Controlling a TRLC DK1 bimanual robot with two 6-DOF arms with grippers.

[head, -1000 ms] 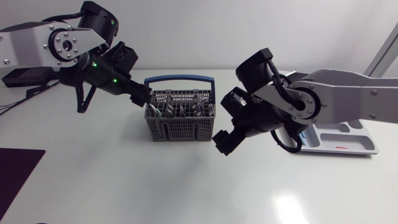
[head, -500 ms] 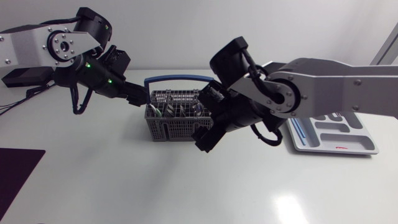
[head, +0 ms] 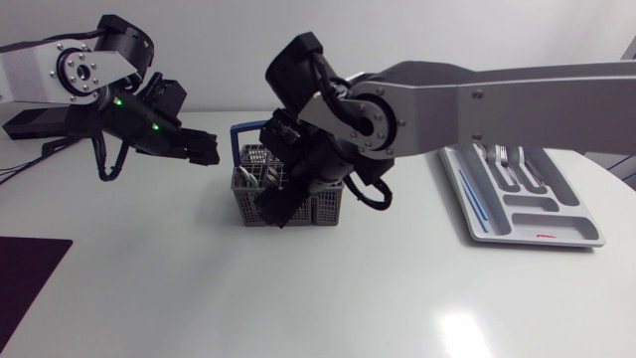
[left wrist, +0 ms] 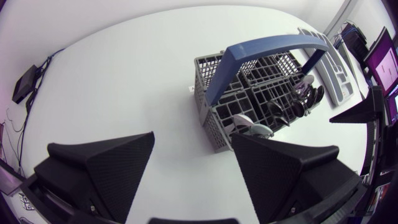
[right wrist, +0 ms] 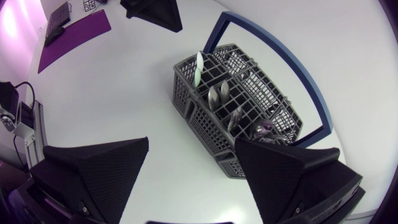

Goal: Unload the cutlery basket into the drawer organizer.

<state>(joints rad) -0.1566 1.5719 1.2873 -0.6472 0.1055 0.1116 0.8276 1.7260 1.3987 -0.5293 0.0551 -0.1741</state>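
1. Cutlery basket: grey plastic mesh with a blue hoop handle, standing upright toward the far edge of the tabletop, roughly at mid-width.
2. Inside it: spoons bowl-up in the middle cells, two pale utensils upright at the end nearest the left arm (too small to name more closely), and more metal cutlery in the cells at the other end.
3. Right gripper: on the arm stretched in from the right edge past the tabletop's middle, hanging above the basket's near wall. Fingers spread wide, with nothing between them and nothing gripped.
4. Left gripper: held above the tabletop just beside the basket's left end, apart from it. Wedge fingers equally wide, and empty.
5. Drawer organizer: white and flat, lying close to the right edge of the tabletop, well apart from the basket. Forks lying in its far compartments, and a thin blue item along the long compartment on the basket's side.
6. Purple mat: flat at the left edge, toward the near corner.
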